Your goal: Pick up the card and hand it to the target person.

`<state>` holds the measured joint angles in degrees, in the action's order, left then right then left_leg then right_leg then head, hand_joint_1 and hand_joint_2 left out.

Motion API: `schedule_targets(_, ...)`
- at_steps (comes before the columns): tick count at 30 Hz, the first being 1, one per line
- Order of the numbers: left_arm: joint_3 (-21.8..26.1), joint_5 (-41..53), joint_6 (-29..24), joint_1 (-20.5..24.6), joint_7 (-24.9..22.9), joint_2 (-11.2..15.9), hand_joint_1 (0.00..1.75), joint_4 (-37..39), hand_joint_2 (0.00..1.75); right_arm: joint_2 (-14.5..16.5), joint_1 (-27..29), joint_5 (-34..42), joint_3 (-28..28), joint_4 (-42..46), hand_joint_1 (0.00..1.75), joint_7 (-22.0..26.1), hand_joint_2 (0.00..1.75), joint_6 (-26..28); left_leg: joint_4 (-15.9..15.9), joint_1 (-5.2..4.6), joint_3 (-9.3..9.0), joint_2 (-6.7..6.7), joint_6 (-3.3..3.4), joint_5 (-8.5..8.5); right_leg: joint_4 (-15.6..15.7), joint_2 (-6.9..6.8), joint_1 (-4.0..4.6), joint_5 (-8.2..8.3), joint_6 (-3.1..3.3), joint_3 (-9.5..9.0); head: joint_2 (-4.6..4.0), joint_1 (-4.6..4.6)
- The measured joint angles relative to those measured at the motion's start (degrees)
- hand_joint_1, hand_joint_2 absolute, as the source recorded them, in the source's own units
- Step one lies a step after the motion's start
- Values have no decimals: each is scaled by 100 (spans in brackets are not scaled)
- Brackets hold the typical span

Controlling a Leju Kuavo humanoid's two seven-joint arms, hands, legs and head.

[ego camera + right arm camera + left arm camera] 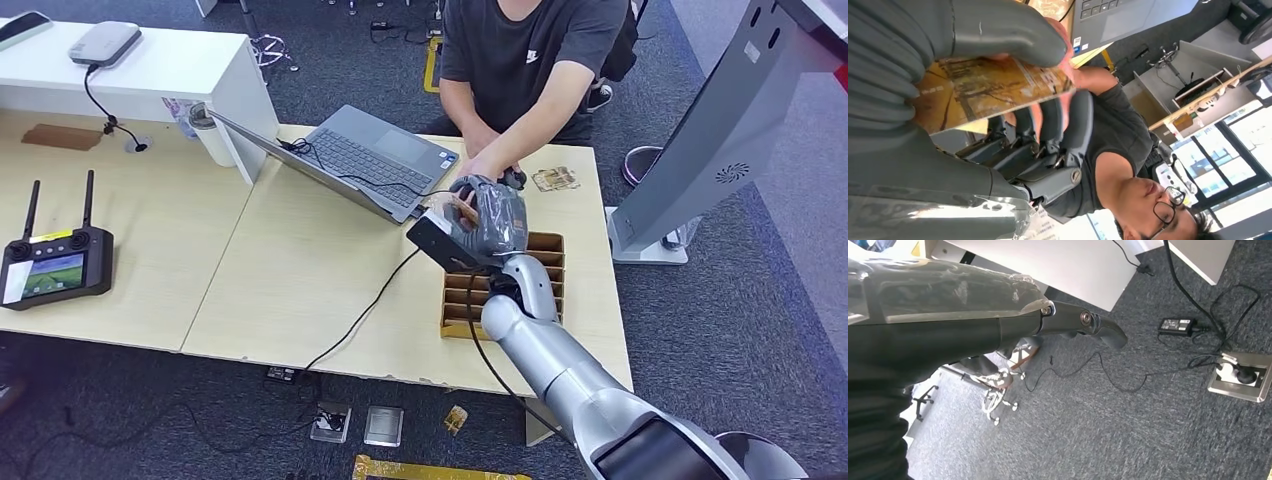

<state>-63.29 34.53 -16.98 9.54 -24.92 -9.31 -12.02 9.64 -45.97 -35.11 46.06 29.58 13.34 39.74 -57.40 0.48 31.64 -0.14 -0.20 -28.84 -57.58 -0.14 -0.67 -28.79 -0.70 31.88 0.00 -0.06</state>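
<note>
One thin card (993, 90), light, stiff-looking and likely slick, sits pinched between the right hand's (485, 222) thumb and fingers over the table (300, 270), touching the person's hand (480, 168). Its free edge suits taking. Left hand (948, 325) hangs, apparently empty.

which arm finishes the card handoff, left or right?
Right. The right robot hand already holds the card up by the person's hand over the table. The left robot hand hangs down over the floor.

Right arm extends forward and up, its robot hand (487, 218) gripping a card (983, 90) between thumb and fingers; left robot hand (998, 325) hangs low.
</note>
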Motion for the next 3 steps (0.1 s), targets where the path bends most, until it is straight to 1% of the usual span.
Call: schedule_targets(3,-1,37,25,1,0,0,0,0,175,28,38,-371,-129,-19,0,31,175,2,0,0,0,0,0,0,0,0,0,0,0,0,0,1)
